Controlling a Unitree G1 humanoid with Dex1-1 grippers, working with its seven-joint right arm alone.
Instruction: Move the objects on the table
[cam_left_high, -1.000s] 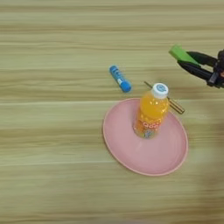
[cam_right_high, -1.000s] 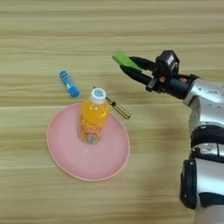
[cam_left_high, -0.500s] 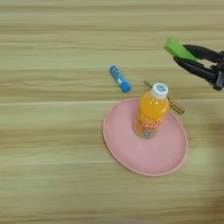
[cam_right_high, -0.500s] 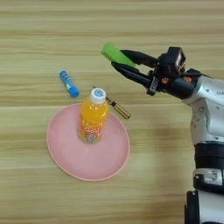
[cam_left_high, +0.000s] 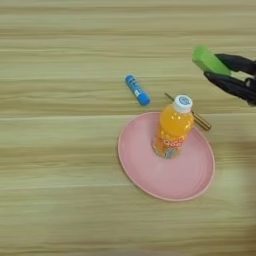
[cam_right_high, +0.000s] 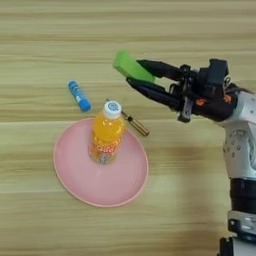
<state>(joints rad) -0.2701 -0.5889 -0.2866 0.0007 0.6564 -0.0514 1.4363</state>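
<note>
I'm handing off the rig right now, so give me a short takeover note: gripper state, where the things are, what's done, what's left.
Right gripper: shut on the green block, held in the air above the table, up and right of the bottle.
Bottle: upright on the pink plate.
Blue stick: lying on the table, up and left of the plate, untouched.
A thin brown stick lies at the plate's upper right rim.
Done: block picked up.
Left: set the block down; the bottle and blue stick are not yet handled.

A round pink plate (cam_left_high: 150, 175) lies flat before me. A slim brown-gold stick (cam_right_high: 136, 125) lies just beyond its far right rim.
</note>
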